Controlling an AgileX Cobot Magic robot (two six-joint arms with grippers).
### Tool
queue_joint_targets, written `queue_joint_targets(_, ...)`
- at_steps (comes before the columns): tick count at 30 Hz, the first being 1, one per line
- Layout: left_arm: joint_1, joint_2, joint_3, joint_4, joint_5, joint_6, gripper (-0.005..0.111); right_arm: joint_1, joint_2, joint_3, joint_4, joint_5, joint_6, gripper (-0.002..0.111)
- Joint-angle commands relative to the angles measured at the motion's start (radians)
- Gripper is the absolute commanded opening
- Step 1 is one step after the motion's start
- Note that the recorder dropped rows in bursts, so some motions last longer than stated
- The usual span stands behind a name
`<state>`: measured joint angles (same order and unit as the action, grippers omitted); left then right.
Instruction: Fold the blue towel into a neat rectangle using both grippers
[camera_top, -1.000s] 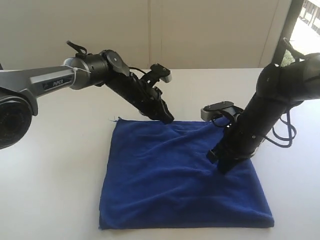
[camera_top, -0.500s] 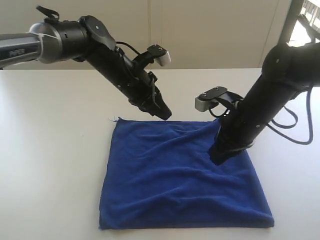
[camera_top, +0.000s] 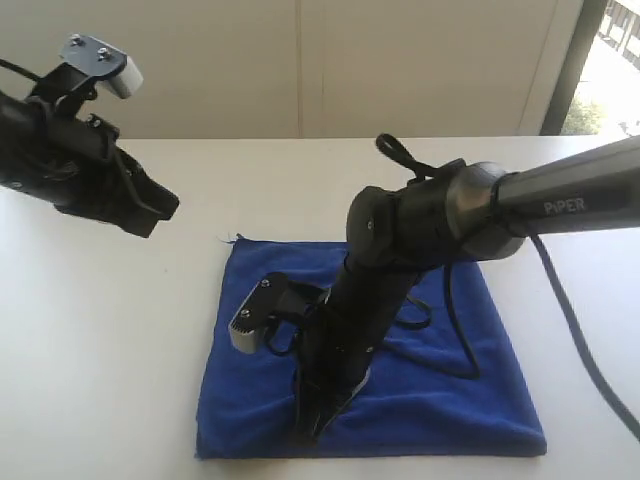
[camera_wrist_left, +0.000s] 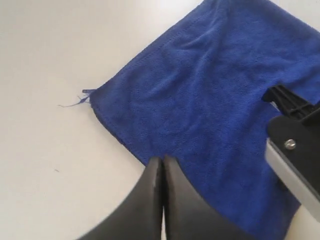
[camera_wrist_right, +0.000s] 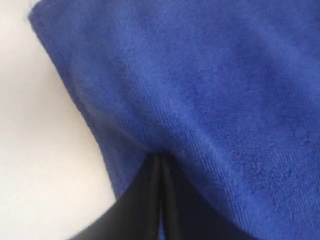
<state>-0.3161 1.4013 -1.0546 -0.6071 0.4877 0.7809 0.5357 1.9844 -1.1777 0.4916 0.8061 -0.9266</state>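
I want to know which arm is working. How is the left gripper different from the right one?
The left gripper hangs in the air beside the towel; the right gripper points down onto it. The left is on its own side; the right reaches across the middle. Both are shut.

The only readable text is the word "PiPER" in white letters on the grey tube of the right arm (camera_top: 578, 205).

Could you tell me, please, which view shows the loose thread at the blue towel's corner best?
The left wrist view: the loose thread stands out clearly at a corner of the blue towel. The exterior view shows only a tiny wisp there; the right wrist view does not show it.
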Motion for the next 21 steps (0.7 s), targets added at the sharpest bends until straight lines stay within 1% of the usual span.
queue_joint_targets(1, 0.004, -0.148, 0.114, -0.018, -0.017, -0.053, 0.000, 0.067, 0.059, -0.032, -0.006, -0.029, -0.013, 0.000)
queue_joint_targets(3, 0.004, -0.205, 0.165, -0.018, -0.017, -0.066, 0.000, 0.094, 0.093, -0.085, -0.004, -0.031, -0.003, 0.000)
queue_joint_targets(5, 0.004, -0.248, 0.208, -0.018, -0.015, -0.074, 0.000, 0.113, 0.131, -0.143, -0.004, -0.035, 0.047, 0.000)
queue_joint_targets(9, 0.004, -0.337, 0.315, -0.018, -0.017, -0.090, 0.000, 0.122, 0.265, -0.367, -0.034, -0.068, 0.336, 0.000)
queue_joint_targets(11, 0.004, -0.356, 0.340, -0.018, -0.017, -0.090, 0.000, 0.122, 0.297, -0.437, -0.070, -0.063, 0.387, 0.000)
queue_joint_targets(13, 0.004, -0.360, 0.352, -0.018, -0.019, -0.090, 0.000, 0.122, 0.305, -0.496, -0.070, -0.038, 0.397, 0.000)
queue_joint_targets(17, 0.004, -0.363, 0.360, -0.024, -0.035, -0.094, 0.000, 0.096, 0.235, -0.535, -0.080, -0.010, 0.397, 0.000)
queue_joint_targets(21, 0.004, -0.349, 0.387, -0.080, -0.100, -0.094, 0.000, 0.035, 0.149, -0.527, -0.178, 0.018, 0.408, 0.000)
